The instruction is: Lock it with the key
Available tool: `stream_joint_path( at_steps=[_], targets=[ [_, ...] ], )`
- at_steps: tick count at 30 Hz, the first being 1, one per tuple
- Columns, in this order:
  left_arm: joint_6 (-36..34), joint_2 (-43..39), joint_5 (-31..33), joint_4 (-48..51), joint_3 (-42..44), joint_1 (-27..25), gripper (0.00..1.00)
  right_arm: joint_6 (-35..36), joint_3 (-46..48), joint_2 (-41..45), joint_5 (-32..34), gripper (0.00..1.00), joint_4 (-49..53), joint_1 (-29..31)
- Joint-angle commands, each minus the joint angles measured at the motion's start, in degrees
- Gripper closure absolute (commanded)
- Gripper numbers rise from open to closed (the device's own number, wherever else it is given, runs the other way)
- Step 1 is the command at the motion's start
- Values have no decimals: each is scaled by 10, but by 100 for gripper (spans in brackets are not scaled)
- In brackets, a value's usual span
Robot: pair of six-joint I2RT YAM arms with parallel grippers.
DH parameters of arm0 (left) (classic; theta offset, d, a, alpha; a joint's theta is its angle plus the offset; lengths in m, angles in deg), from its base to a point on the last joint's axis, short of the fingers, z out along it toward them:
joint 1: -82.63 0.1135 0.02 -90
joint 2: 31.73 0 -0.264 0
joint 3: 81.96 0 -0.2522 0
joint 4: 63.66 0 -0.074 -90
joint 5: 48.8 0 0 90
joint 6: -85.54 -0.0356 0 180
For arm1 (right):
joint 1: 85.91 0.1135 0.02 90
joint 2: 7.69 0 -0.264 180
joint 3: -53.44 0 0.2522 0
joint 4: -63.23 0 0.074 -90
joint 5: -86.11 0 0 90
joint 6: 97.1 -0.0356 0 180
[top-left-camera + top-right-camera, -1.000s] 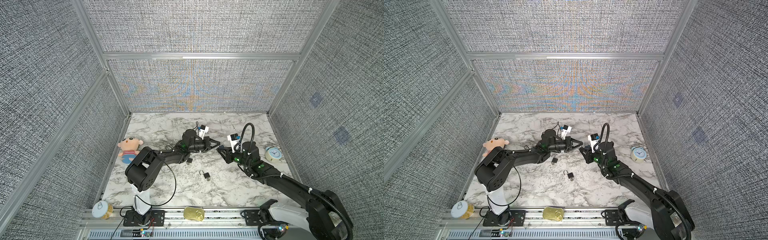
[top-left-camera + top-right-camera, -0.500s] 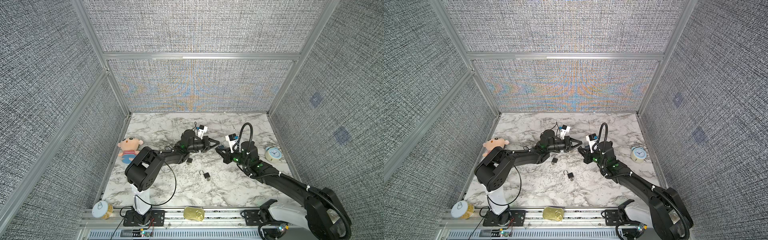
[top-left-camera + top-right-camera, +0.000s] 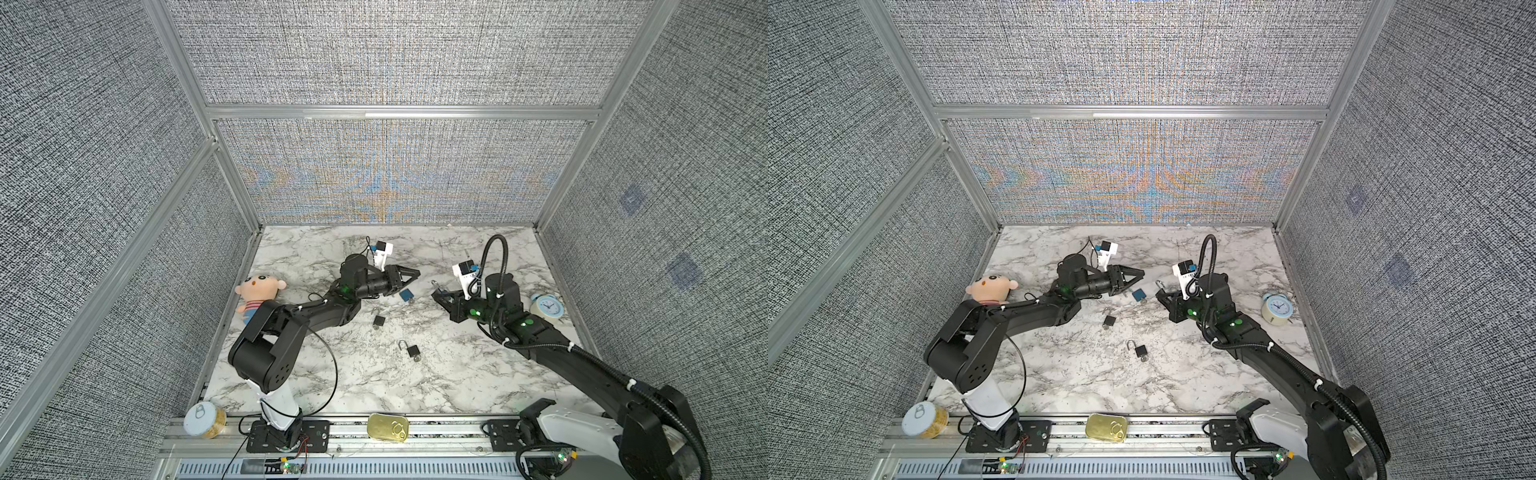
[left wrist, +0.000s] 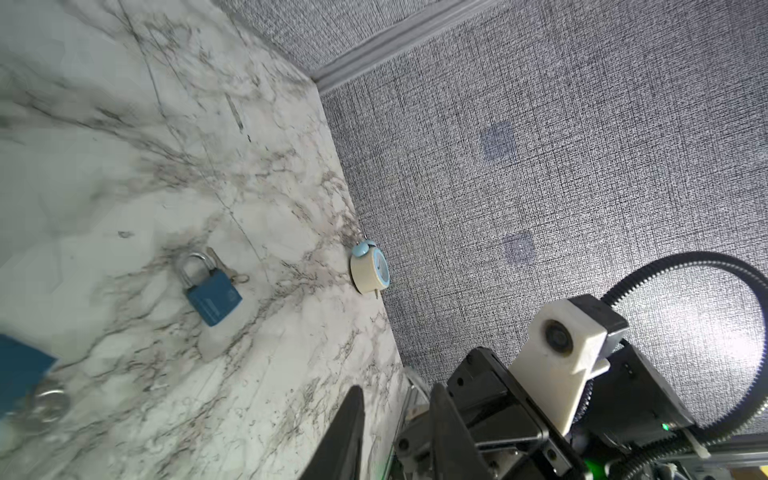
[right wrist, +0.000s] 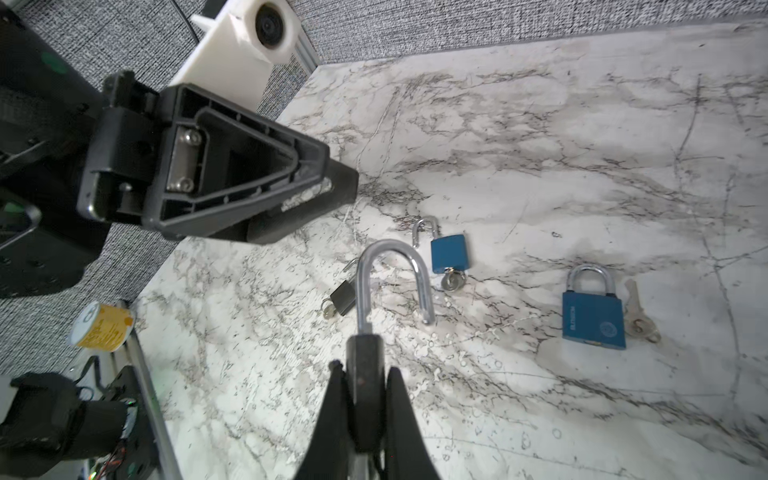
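Now, the left arm [image 3: 291, 328] and the right arm [image 3: 582, 365] each stretch low from the front rail [image 3: 436, 432] over the marble desk [image 3: 374, 386]. Their tools face each other beyond its middle. The right tool [image 5: 365, 376] is clamped on the body of a black padlock with a silver shackle [image 5: 363, 349]. The shackle is swung open and points toward the left arm, and the lock is held up off the desk. The left tool [image 3: 412, 277] lies level opposite it, short of the shackle, its jaws a little apart in the left wrist view.

On the rail sit a round tin with a yellow label [image 3: 204, 420] and a flat gold tin [image 3: 387, 427]. Farther in, an open black padlock [image 3: 412, 351] lies alone mid-desk. Beyond it a smaller black padlock [image 3: 379, 321] lies near the left forearm, and a small blue padlock with a key in it [image 3: 406, 295] sits just under the left tool. A larger blue padlock with a closed shackle [image 5: 593, 320] has a silver key [image 5: 640, 326] just beside it. A pale blue alarm clock [image 3: 546, 307] stands by the right wall, and a soft doll [image 3: 257, 291] by the left.
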Motion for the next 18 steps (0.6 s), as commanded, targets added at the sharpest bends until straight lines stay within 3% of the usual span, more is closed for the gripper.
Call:
stream_joint_path(
  at_steps=[1, 7, 18],
  targets=[
    [-101, -26, -26, 37, 0, 14, 70, 21, -17, -2, -82, 100, 69, -3],
    [-233, -64, -107, 101, -7, 13, 70, 31, -31, -23, -176, 100, 96, -9],
    [-306, -65, -186, 167, -6, -4, 70, 11, -43, -75, -322, 100, 67, -26]
  ],
)
